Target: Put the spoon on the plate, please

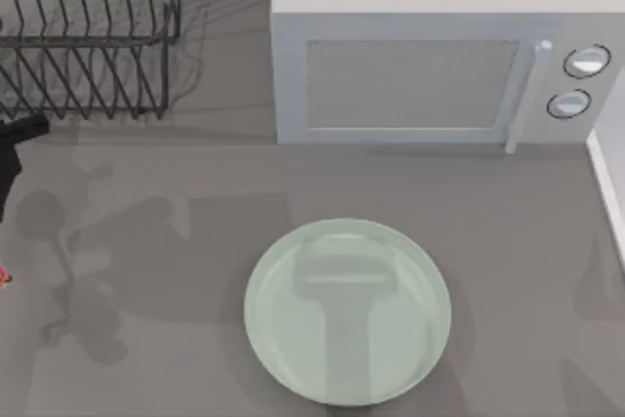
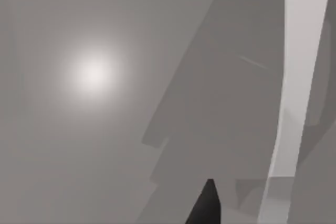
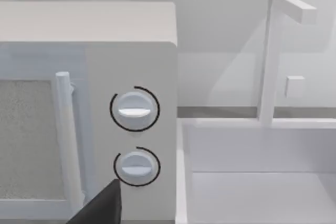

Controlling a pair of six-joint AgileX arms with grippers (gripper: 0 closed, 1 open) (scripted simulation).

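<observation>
Plate (image 1: 347,312) sits bare at 6 o'clock on the table (image 1: 195,192), below the microwave (image 1: 430,56); nothing is on it, so your placing is not yet done. A red speck at the 9 o'clock edge is not the spoon, which is white. Left arm (image 1: 15,148) sits at 9 o'clock, and its finger spacing cannot be told. The right wrist view faces the microwave dials.

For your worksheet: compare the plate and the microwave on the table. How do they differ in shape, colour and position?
Shape: the plate is round, flat and shallow; the microwave is a tall box.
Colour: the plate is glossy pale mint green; the microwave is matte light grey, with two round dials.
Position: the plate lies near the table's front edge; the microwave stands at the back, beside a wire rack.
Shared: both rest on the grey table, untouched by either arm.
</observation>
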